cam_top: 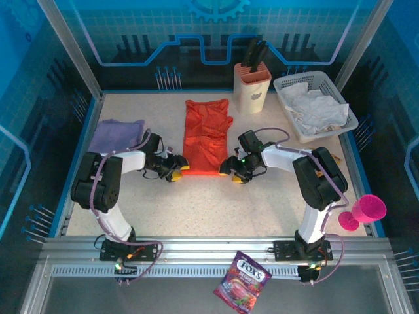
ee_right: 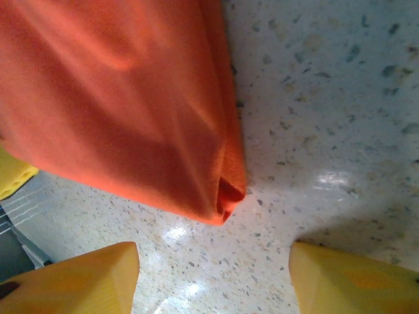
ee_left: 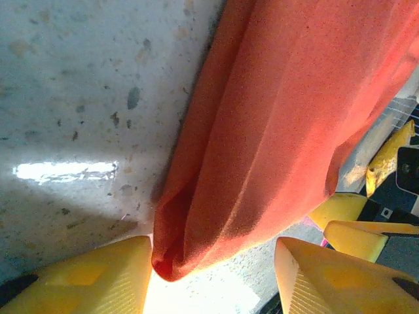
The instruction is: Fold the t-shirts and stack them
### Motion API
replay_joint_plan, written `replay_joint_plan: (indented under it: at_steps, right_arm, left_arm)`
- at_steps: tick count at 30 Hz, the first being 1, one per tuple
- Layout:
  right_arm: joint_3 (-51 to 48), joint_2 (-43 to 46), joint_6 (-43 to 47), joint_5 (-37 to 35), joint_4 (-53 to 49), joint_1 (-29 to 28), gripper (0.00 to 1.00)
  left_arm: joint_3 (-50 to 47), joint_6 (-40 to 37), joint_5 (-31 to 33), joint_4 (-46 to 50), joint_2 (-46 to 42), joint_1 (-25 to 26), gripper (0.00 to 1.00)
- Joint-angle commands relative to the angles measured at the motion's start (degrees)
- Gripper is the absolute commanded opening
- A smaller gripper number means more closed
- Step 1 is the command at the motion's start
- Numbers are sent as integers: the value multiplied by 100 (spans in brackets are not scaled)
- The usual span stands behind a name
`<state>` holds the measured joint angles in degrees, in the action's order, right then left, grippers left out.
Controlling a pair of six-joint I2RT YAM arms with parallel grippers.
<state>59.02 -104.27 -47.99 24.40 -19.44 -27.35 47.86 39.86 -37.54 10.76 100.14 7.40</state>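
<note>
The orange-red t-shirt (cam_top: 206,136) lies folded into a long strip at the middle of the table. The lavender t-shirt (cam_top: 116,135) lies folded at the far left. My left gripper (cam_top: 178,172) sits low at the strip's near left corner. In the left wrist view it (ee_left: 213,281) is open, with that cloth corner (ee_left: 173,258) between the yellow fingers (ee_left: 85,281), close to the left one. My right gripper (cam_top: 230,171) is at the near right corner. It (ee_right: 216,281) is open too, and the corner (ee_right: 226,193) lies just ahead of its fingertips (ee_right: 353,281).
A beige knife block (cam_top: 253,86) stands behind the orange shirt. A white basket (cam_top: 286,83) holding crumpled cloth sits at the back right. A pink cup (cam_top: 363,210) lies at the right edge and a candy bag (cam_top: 242,282) on the front rail.
</note>
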Motion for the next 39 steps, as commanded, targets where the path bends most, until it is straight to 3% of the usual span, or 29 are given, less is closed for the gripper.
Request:
replay_joint_plan:
  at_steps: [1, 18, 21, 31, 35, 39]
  right_arm:
    - [219, -190, -161, -19, 222, -91, 62]
    - [549, -569, -141, -89, 134, -104, 54]
    - [574, -575, -106, -110, 99, -99, 47]
    - [629, -613, -15, -201, 25, -100, 24]
    - [525, -502, 34, -252, 96, -90, 0]
    - [425, -358, 241, -253, 159, -60, 0]
  left_arm:
    - [72, 75, -19, -223, 261, 133, 52]
    - [515, -118, 474, 262, 403, 135, 36]
    - [556, -153, 518, 312, 426, 139, 34]
    - [655, -230, 498, 327, 477, 165, 12]
    - [595, -294, 532, 337, 376, 174, 0]
    - [622, -317, 510, 440, 345, 216, 0]
